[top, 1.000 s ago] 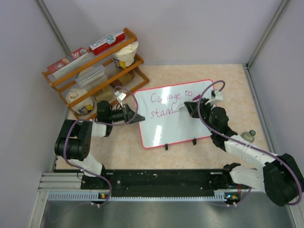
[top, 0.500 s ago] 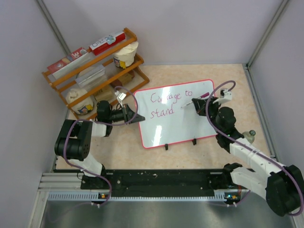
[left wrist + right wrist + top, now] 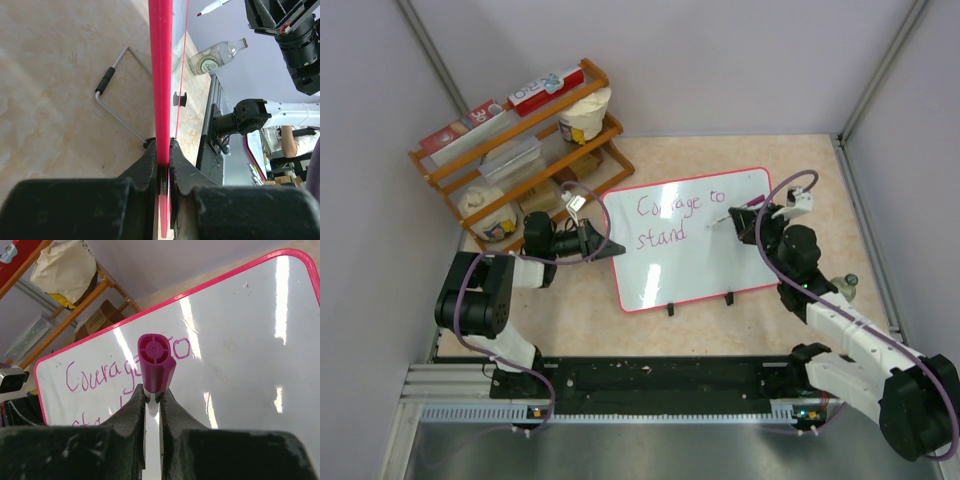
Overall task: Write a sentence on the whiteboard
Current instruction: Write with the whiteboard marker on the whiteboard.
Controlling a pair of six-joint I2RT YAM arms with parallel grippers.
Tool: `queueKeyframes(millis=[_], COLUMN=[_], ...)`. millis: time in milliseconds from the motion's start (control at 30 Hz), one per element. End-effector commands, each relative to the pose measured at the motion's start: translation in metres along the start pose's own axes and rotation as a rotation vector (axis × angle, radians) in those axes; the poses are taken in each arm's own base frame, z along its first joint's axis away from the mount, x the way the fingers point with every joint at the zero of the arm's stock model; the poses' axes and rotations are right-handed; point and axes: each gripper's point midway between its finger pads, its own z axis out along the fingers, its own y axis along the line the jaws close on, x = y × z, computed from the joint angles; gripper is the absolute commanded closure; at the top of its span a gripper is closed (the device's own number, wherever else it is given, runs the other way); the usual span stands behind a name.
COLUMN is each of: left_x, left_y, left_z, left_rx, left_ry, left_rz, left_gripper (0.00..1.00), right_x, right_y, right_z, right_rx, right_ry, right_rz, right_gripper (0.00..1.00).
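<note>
The whiteboard [image 3: 685,250] sits midway across the counter [image 3: 570,300], its left rim clamped in the left end effector [image 3: 165,152]. The sentence [image 3: 672,220] reads "Courage to stand". The right end effector [image 3: 152,396] pinches a pink marker [image 3: 156,357], its tip seemingly off the board.

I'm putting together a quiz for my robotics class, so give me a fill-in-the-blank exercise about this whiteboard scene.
1. The sentence on the whiteboard so far ends with the word ____.
2. The right gripper holds the marker, and the left gripper is shut on the rim of the ____.
3. In the top view, the wooden shelf stands to the ____ of the whiteboard.
Missing words: stand; whiteboard; left.
</note>
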Motion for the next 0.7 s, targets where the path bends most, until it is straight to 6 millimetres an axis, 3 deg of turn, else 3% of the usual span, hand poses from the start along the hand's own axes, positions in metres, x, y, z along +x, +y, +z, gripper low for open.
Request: queueKeyframes(millis=[0, 667], left_x=[-0.0141, -0.0138], left_y=[0.0081, 0.0086], left_z=[0.0023, 0.0023], left_rx=[-0.037, -0.039], left_ry=[-0.053, -0.051], left_rz=[0.095, 0.093], left_gripper=[1.0, 1.0], right_x=[-0.0182, -0.0195], right_y=[0.0088, 0.011], right_z=[0.0008, 0.0032], right_rx=[-0.032, -0.041], right_ry=[-0.047, -0.045], right_rz=[-0.022, -0.042], right_gripper=[1.0, 1.0])
